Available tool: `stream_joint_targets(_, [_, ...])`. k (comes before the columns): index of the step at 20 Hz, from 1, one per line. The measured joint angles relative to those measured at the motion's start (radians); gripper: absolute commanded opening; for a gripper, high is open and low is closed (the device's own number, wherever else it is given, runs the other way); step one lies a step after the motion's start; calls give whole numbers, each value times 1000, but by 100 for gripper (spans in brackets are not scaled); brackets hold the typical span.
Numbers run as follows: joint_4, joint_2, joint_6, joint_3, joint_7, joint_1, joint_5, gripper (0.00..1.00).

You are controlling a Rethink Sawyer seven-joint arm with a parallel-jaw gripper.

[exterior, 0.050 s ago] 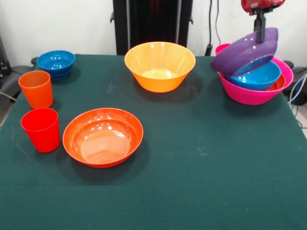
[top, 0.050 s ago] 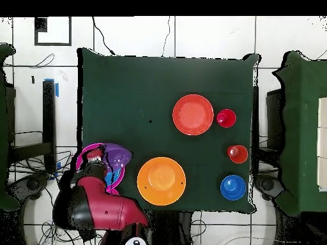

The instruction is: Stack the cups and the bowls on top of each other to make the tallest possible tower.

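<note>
Front view: gripper (exterior, 0.050 s ago: 260, 29) pinching rim of purple bowl (exterior, 0.050 s ago: 244, 51), tilted steeply over tower (exterior, 0.050 s ago: 254, 93) at table's corner; may slide off the blue bowl (exterior, 0.050 s ago: 259, 75) if released so.
Overhead view: tower (top, 0.050 s ago: 81, 159) mostly hidden under arm (top, 0.050 s ago: 96, 204); overhanging the table (top, 0.050 s ago: 128, 96) edge, may tip.

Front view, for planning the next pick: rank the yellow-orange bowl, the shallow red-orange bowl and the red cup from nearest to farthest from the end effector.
1. Yellow-orange bowl, far middle of the table, left of the end effector.
2. Shallow red-orange bowl, nearer the camera, left of centre.
3. Red cup, by the left edge.
</note>
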Motion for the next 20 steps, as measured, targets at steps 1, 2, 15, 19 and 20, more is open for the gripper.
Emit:
stream_joint_targets(1, [4, -1, 0, 0, 0, -3, -4, 0])
stream_joint_targets(2, [9, -2, 0, 0, 0, -5, -7, 0])
stream_joint_targets(15, [32, 3, 20, -28, 0, 49, 5, 0])
stream_joint_targets(19, [32, 28, 23, -42, 0, 77, 29, 0])
stream_joint_targets(20, [32, 37, 23, -47, 0, 87, 40, 0])
